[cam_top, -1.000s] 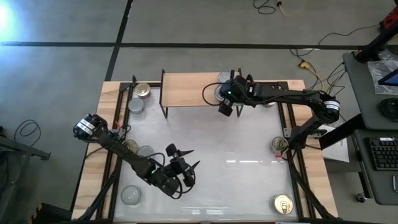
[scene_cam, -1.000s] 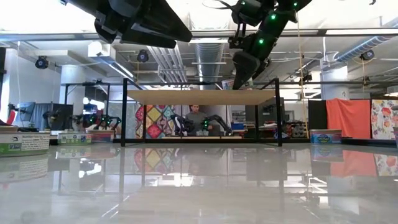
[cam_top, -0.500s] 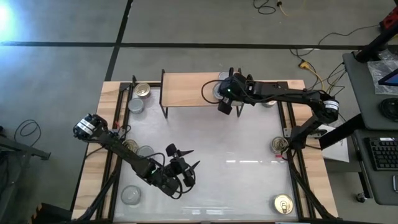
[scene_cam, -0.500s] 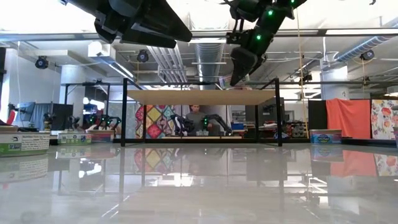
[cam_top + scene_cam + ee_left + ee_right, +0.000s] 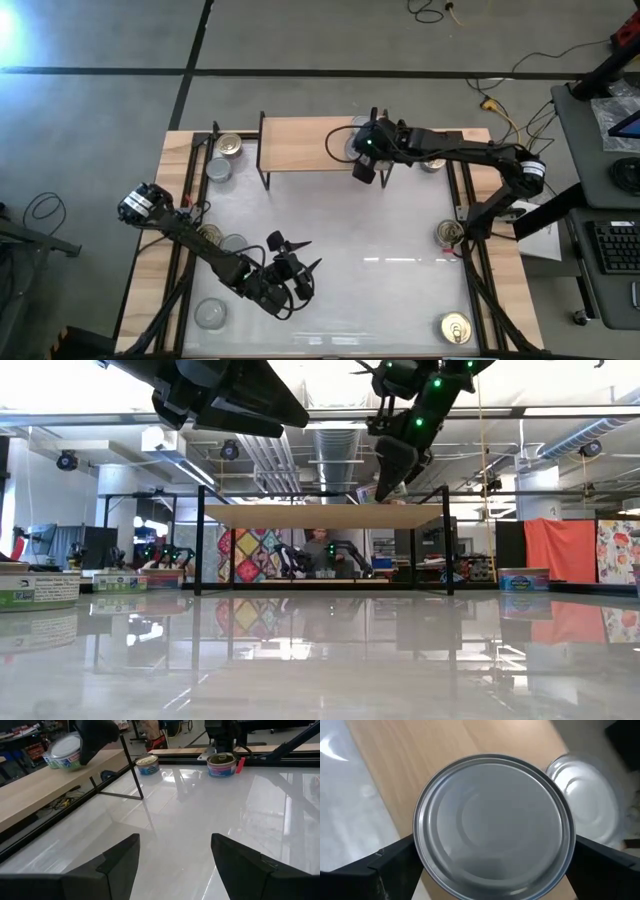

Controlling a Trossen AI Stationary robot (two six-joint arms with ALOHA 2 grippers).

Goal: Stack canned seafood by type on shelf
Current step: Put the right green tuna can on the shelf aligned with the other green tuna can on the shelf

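The shelf [image 5: 300, 145] is a light wooden board on thin black legs at the table's far side. My right gripper [image 5: 363, 165] hovers over its right end, shut on a silver-lidded tin [image 5: 492, 820]; the left wrist view also shows that tin [image 5: 64, 754]. A second silver lid [image 5: 585, 810] lies on the board at its far edge. My left gripper [image 5: 292, 255] waits open above the table's near-left part, touching nothing. Other tins stand on the tabletop: gold-lidded [image 5: 229, 145] and silver-lidded [image 5: 218, 168] ones left of the shelf. My right gripper pinches the silver-lidded tin by its side wall, one finger [image 5: 395, 865] on one side and the other finger [image 5: 600, 865] opposite. The fingers come from above, slanting down. The tin is level, lid up, over the board [image 5: 445, 750]; whether its base touches, I cannot tell.
More tins stand at the table's edges: a gold [image 5: 210, 235] and a silver one [image 5: 234, 243] at the left, a silver one [image 5: 210, 313] near-left, gold ones [image 5: 449, 233] [image 5: 455, 328] at the right. The white middle of the tabletop [image 5: 380, 260] is bare. A person sits behind the table [image 5: 318, 550].
My right gripper, still shut on the tin, has risen slightly above the shelf's right end.
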